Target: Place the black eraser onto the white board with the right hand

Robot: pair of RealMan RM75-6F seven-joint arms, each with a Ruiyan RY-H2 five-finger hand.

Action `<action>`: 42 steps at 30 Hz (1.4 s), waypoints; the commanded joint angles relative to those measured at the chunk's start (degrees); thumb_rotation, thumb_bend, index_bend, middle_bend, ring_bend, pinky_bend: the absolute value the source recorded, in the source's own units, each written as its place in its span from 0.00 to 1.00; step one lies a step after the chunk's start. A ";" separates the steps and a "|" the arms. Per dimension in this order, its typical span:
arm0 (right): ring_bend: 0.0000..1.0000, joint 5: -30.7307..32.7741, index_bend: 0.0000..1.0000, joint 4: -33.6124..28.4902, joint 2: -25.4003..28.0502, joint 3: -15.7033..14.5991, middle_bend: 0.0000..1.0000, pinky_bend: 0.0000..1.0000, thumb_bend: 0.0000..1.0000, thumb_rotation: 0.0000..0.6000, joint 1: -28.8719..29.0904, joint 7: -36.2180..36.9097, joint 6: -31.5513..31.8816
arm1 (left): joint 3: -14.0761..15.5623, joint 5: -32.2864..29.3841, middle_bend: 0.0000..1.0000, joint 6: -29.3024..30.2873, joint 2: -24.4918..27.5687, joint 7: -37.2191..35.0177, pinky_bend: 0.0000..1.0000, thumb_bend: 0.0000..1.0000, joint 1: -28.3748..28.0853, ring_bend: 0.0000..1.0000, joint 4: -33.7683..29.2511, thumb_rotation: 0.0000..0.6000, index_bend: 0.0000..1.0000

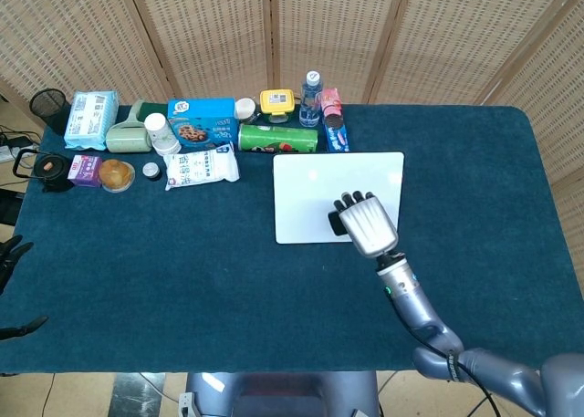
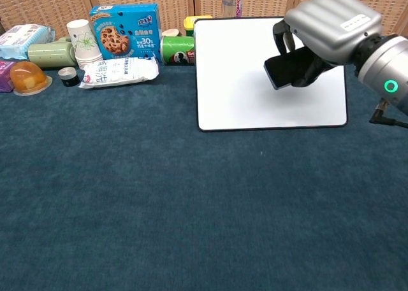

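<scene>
The white board lies flat on the blue table, right of centre. My right hand hovers over the board's right half, palm down. It grips the black eraser, which sticks out to the left of the fingers, tilted and well above the board's surface. In the chest view a shadow falls on the board under the eraser. Only dark fingertips of my left hand show at the head view's left edge, spread apart and holding nothing.
Along the far edge stand a blue cookie box, green chip can, water bottle, yellow container, paper cups, white packet, tissue pack and jelly cup.
</scene>
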 commanded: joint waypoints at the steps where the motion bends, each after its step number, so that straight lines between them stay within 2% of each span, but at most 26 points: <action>1: 0.58 4.59 0.61 1.61 -3.10 3.10 0.61 0.72 0.28 1.00 2.15 -4.33 -0.66 | -0.04 -0.11 0.00 -0.12 0.06 -0.26 0.00 0.05 -0.08 0.00 0.15 1.00 0.00; 7: 0.57 8.06 0.61 3.62 -5.88 5.53 0.61 0.72 0.30 1.00 4.76 -7.76 -0.43 | 0.03 0.05 0.00 -0.24 0.16 -0.61 0.00 0.05 -0.17 0.00 0.30 1.00 0.00; 12: 0.57 10.76 0.61 3.76 -8.02 7.67 0.61 0.72 0.31 1.00 7.09 -7.66 -0.13 | 0.06 0.12 0.00 -0.27 0.19 -0.73 0.00 0.05 -0.22 0.00 0.38 1.00 0.00; 32: 0.54 12.00 0.59 15.49 -14.81 4.85 0.58 0.69 0.30 1.00 9.74 -0.99 2.57 | 0.06 -0.26 0.00 -0.66 0.48 -1.60 0.00 0.05 -0.42 0.00 0.50 1.00 0.00; 35: 0.44 13.61 0.41 14.51 -14.43 4.74 0.45 0.65 0.28 1.00 9.38 0.36 0.77 | 0.05 -0.27 0.00 -0.68 0.49 -1.61 0.00 0.05 -0.45 0.00 0.51 1.00 0.00; 37: 0.33 14.34 0.23 13.15 -13.63 4.71 0.29 0.59 0.25 1.00 9.12 1.06 0.00 | 0.06 -0.25 0.00 -0.68 0.45 -1.45 0.00 0.05 -0.44 0.00 0.46 1.00 0.00; 39: 0.28 13.55 0.14 12.85 -13.16 4.32 0.22 0.55 0.23 1.00 9.01 2.31 0.62 | 0.08 -0.23 0.00 -0.65 0.42 -1.32 0.00 0.05 -0.41 0.00 0.42 1.00 0.00; 42: 0.26 12.28 0.10 13.40 -12.95 3.63 0.21 0.54 0.22 1.00 8.95 3.81 1.65 | 0.06 -0.24 0.00 -0.58 0.37 -1.17 0.00 0.05 -0.39 0.00 0.36 1.00 0.00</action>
